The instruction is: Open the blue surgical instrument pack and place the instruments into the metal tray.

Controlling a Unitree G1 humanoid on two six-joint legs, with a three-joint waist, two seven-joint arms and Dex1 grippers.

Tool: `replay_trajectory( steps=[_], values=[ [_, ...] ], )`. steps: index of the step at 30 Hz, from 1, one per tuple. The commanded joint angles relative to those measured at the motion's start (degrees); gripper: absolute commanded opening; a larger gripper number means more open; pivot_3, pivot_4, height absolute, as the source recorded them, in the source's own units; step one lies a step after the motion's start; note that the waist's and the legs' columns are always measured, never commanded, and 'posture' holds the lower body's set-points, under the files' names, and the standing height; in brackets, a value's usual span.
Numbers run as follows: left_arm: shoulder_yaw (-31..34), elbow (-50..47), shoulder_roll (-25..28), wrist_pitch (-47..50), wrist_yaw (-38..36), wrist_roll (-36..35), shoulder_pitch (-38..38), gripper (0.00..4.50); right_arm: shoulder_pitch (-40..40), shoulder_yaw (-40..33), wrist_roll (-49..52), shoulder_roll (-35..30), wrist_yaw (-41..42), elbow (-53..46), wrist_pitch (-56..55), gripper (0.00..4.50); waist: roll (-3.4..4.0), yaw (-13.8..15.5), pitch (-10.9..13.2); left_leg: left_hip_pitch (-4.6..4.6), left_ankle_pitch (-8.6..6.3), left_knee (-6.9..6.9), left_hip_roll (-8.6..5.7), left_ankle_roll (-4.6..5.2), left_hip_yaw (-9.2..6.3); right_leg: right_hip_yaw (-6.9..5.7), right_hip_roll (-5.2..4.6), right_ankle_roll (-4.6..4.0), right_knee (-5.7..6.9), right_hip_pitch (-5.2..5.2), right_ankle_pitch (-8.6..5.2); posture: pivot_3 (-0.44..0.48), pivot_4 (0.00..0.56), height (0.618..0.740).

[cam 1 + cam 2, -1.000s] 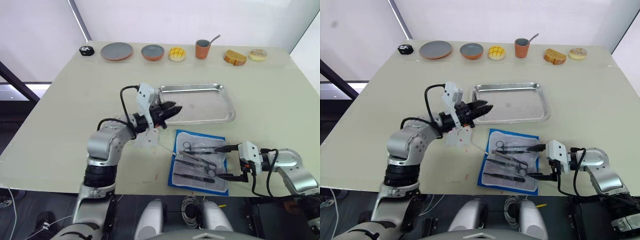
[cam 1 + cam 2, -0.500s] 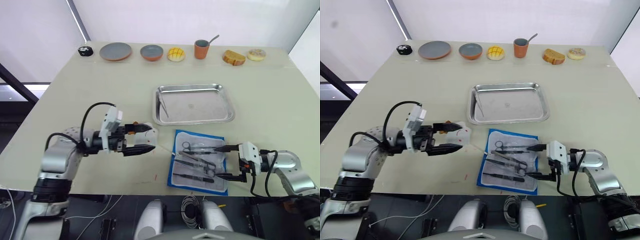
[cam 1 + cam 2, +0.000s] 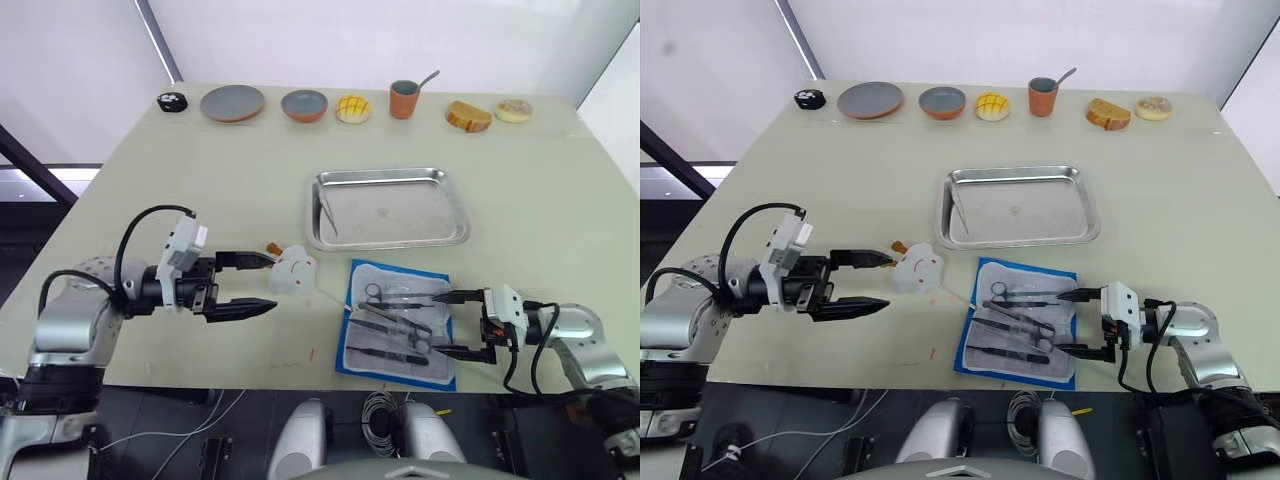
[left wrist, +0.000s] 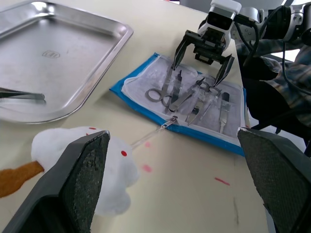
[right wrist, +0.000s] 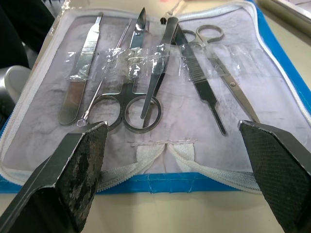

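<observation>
With the blue surgical instrument pack (image 3: 398, 325) already lying open near the front edge of the table (image 3: 150, 180), lining up, the task looks to be in its transfer stage: one slim instrument (image 3: 327, 213) lies inside the metal tray (image 3: 388, 207), along the rim on the robot's left, while the rest are in the pack under clear straps. In the right wrist view I count about six there: a flat scalpel handle (image 5: 80, 70), a thin probe, a pair of scissors (image 5: 127, 77), a pair of forceps (image 5: 158, 73), a second slim tool with a serrated shaft, and another ring-handled pair (image 5: 224, 73); overlap makes this uncertain. The pack sits just in front of the tray, apart from it. The right gripper (image 3: 452, 324) rests at the pack's right edge with its fingers spread wide and nothing between them. The left gripper (image 3: 258, 284) hovers over bare table to the left, equally wide open and empty, with one white wad with orange bits (image 3: 292, 274) just beyond its tips. Judging from this, the next move calls for closing on a single instrument, working it free of its strap without dragging neighbours, then carrying it to the tray. At the far edge stand one plate (image 3: 233, 102), one bowl (image 3: 304, 104), one cup with a spoon (image 3: 406, 97), and three bread-like pieces.
</observation>
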Motion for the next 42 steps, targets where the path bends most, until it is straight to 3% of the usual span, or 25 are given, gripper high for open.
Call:
replay_trajectory(
  steps=[1,11,14,17,23,28,42],
  values=[
    [-0.5,-1.7,0.1,-0.9,-0.3,-0.3,-1.8,4.45,0.8,1.3,-4.5,0.9,-0.4,8.4,-1.3,4.50,-0.08,-0.1,-0.1,0.01,0.00,-0.01,0.02,0.00,0.00,0.00,0.01,0.00,0.00,0.00,0.00,0.000,0.150,0.740],
    [-13.0,-4.8,-4.4,1.0,6.5,7.6,-13.3,4.45,-0.2,1.3,-5.1,2.3,0.6,11.9,-3.8,4.50,-0.61,-0.1,-0.4,0.08,0.00,-0.02,0.07,0.00,0.01,0.03,0.09,-0.02,0.01,0.06,0.01,0.000,0.150,0.740],
    [-19.1,-3.4,-7.5,0.9,6.4,10.9,-17.6,3.66,0.1,1.3,-5.2,2.4,0.0,11.1,-3.6,4.50,-0.72,0.0,-0.4,0.08,0.00,-0.01,0.05,0.00,0.01,0.04,0.13,-0.02,0.00,0.07,0.01,0.000,0.150,0.740],
    [-23.0,-1.2,-11.1,0.0,8.3,14.4,-20.7,2.19,0.1,1.3,-5.1,2.3,-0.2,10.3,-3.1,4.50,-0.83,-0.1,-0.5,0.08,0.00,0.00,-0.01,0.00,0.01,0.05,0.14,-0.01,-0.01,0.10,0.01,0.000,0.150,0.740],
    [-30.2,2.9,-18.2,-1.4,12.2,21.7,-25.6,2.19,0.3,0.8,-5.0,2.3,-1.0,9.4,-2.6,4.50,-0.75,-0.1,-0.5,0.08,0.00,0.00,-0.02,0.00,0.02,0.09,0.20,-0.01,0.00,0.10,0.01,0.000,0.150,0.740],
    [-33.7,5.6,-21.0,-2.5,13.4,26.0,-27.0,2.19,0.7,0.6,-5.1,2.2,-1.3,8.8,-2.3,4.50,-0.73,-0.2,-0.5,0.08,0.00,0.00,-0.02,0.00,0.02,0.12,0.21,-0.01,0.00,0.10,0.01,0.000,0.150,0.740],
    [-37.8,11.5,-22.9,-6.3,12.4,33.1,-28.2,2.19,0.5,1.1,-4.3,3.8,-1.3,8.5,-1.8,4.50,-0.72,-0.2,-0.5,0.08,0.00,0.00,0.02,0.01,0.02,0.12,0.21,-0.02,0.00,0.09,0.01,0.000,0.150,0.740]
  ],
)
